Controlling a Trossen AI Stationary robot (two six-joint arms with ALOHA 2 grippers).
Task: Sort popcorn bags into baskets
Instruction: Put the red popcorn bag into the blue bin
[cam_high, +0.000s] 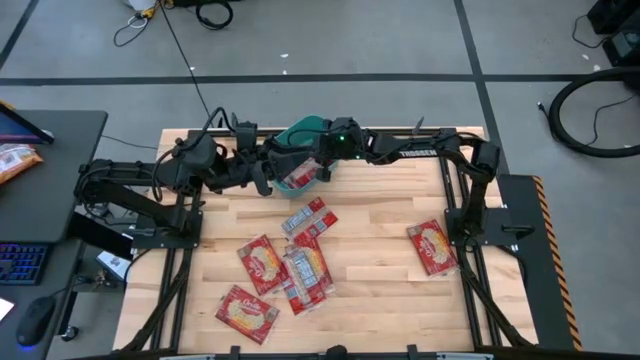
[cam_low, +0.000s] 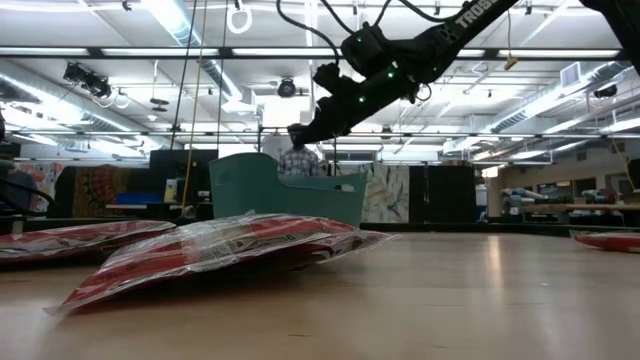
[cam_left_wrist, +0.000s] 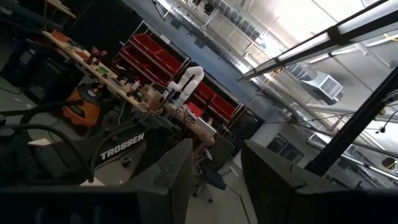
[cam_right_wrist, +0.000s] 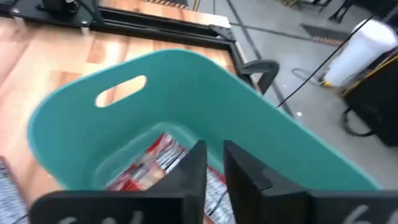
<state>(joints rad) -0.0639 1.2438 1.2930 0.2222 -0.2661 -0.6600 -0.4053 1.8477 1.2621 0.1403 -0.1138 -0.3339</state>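
Observation:
The teal basket (cam_high: 298, 134) stands at the far middle of the table, also in the low view (cam_low: 285, 192). A red popcorn bag (cam_right_wrist: 157, 157) lies inside it (cam_high: 298, 181). My right gripper (cam_right_wrist: 214, 163) hangs over the basket's open top (cam_high: 322, 170). Its fingers stand a narrow gap apart with nothing between them. My left gripper (cam_left_wrist: 214, 158) is open and empty high above the basket, pointing slightly upward. Several more popcorn bags (cam_high: 303, 252) lie flat on the table's middle and near part.
Overlapping bags form a pile at mid-table (cam_low: 220, 245). One bag (cam_high: 247, 310) lies near the front left and another (cam_high: 432, 247) alone at the right. Bare wood (cam_high: 380, 290) shows between the pile and the right bag. A person shows in the room beyond.

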